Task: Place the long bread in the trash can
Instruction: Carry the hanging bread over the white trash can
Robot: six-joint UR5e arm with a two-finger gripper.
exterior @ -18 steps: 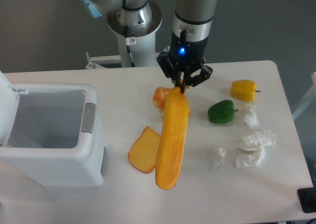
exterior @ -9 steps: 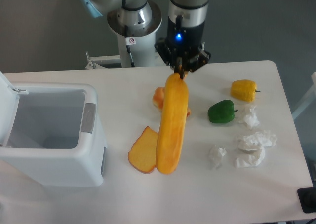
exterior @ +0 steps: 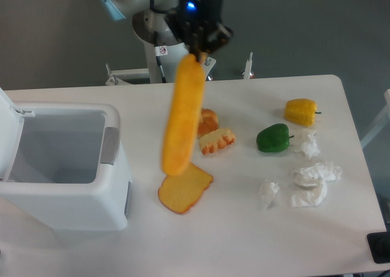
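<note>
Carry step: gripper (exterior: 196,52) jaws clamped on top end of long bread (exterior: 182,117), hanging clear above desk (exterior: 244,240). Next: shift toward left edge, over open trash can (exterior: 67,210), then release.

Black tool (exterior: 196,48) — blue light

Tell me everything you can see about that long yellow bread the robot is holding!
The long bread is a smooth orange-yellow loaf with rounded ends, shiny like plastic. It hangs nearly upright in the air, tilted a little, lower end toward the left. The gripper pinches its top end, and nothing else seems to touch it. Its bottom end hovers just above the flat toast slice on the table. The open trash can sits to its left, so the bread is not over the opening yet.
</note>
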